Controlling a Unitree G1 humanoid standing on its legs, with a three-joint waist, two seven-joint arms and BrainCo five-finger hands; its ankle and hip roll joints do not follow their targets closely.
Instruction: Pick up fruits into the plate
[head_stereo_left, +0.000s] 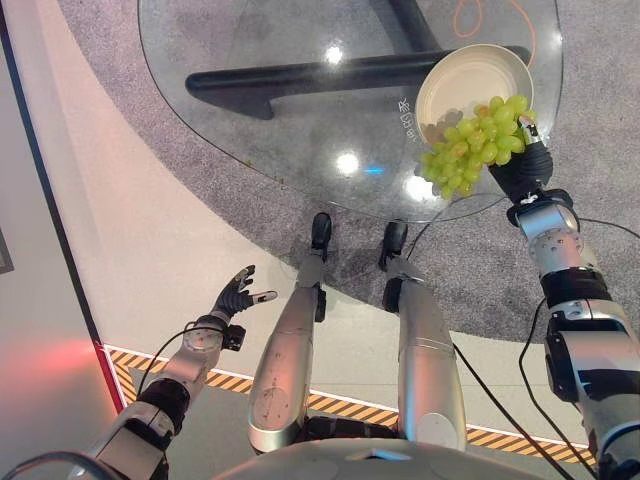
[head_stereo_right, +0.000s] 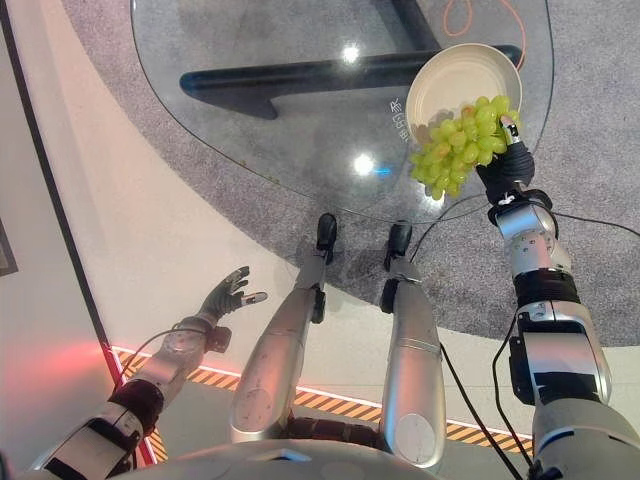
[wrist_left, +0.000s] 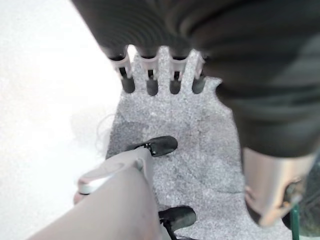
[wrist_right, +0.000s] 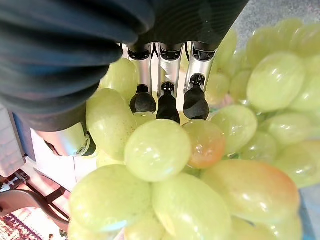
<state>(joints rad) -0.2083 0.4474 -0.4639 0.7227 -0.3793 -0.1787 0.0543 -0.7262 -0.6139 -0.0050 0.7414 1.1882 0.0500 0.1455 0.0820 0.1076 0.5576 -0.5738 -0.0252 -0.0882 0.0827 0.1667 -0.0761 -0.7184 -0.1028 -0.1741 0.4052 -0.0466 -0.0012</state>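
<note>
A bunch of green grapes hangs over the near rim of a cream plate at the right edge of the round glass table. My right hand is shut on the bunch from the near side; its dark-tipped fingers curl into the grapes in the right wrist view. Part of the bunch lies above the plate, part sticks out over the glass. My left hand hangs low at the left, away from the table, with its fingers straight and nothing in it.
The table's dark base shows through the glass. Grey carpet lies under and around the table. An orange cable lies on the carpet behind the plate. A yellow-and-black striped line crosses the pale floor near me.
</note>
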